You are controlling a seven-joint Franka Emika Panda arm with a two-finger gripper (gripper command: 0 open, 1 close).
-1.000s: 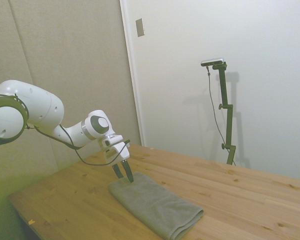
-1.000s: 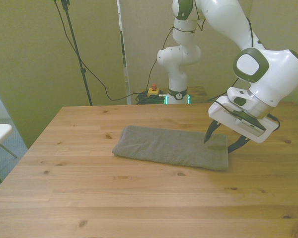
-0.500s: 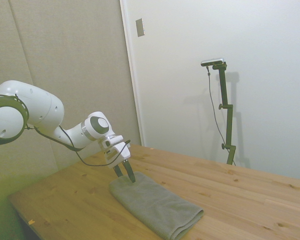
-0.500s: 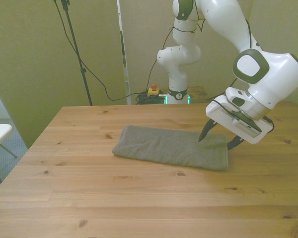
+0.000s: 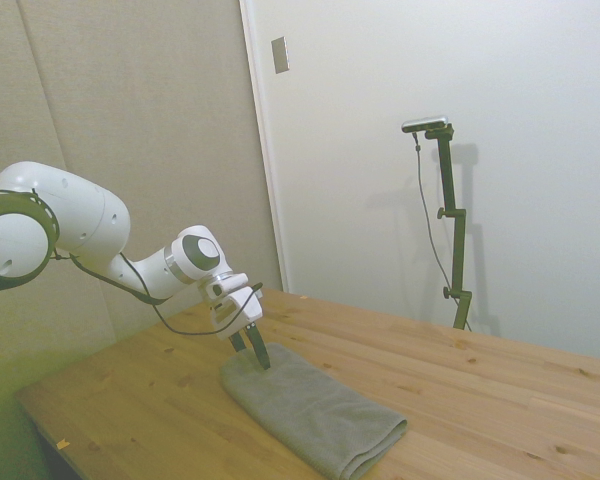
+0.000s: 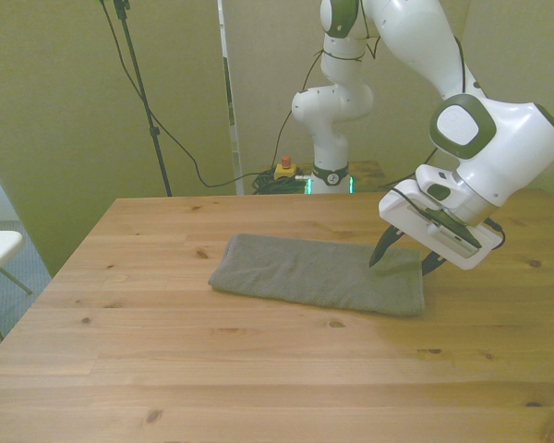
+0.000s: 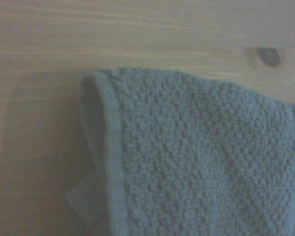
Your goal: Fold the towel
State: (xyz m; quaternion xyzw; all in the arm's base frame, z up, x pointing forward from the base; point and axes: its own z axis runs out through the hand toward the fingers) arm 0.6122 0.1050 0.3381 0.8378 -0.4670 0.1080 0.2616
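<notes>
Towel [image 6: 319, 275] gray, folded, flat on worktop [image 6: 258, 369]. My pincer [image 6: 402, 258] open, fingers spread, tips at towel end on front view's right.

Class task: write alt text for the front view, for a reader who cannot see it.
A white robot arm's open two-finger gripper hovers at one end of a folded gray terry-cloth towel, toward the front view's right. The towel lies flat on a wooden table.
</notes>
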